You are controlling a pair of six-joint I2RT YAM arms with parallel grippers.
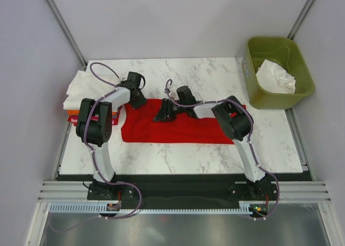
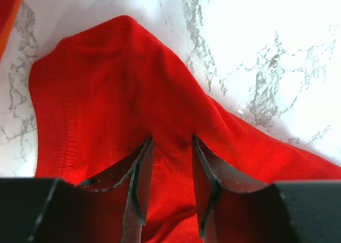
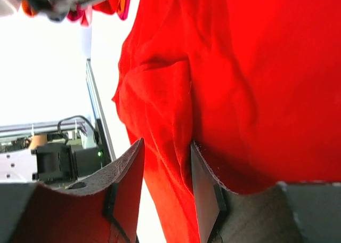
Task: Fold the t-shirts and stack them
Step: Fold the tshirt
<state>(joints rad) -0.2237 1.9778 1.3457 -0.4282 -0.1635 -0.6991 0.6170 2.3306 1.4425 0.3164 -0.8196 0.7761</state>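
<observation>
Red t-shirt [image 1: 178,130] lies spread mid-surface with its near hem straight. My left gripper [image 1: 137,99] is partly open over a ridge of cloth at the far-left corner, and my right gripper [image 1: 163,114] is pinching a bunched fold on the far edge. Bare marble surface [image 1: 178,159] lies open in front and to the right, the folded stack [image 1: 81,92] sits just off the left edge, and the green bin [image 1: 277,99] is right by the shirt's far-right corner.

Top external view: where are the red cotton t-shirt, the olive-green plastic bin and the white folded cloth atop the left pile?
red cotton t-shirt [image 1: 172,134]: top external view, flat cloth near its front edge.
olive-green plastic bin [image 1: 276,101]: top external view, near wall.
white folded cloth [image 1: 81,88]: top external view, top face.
</observation>
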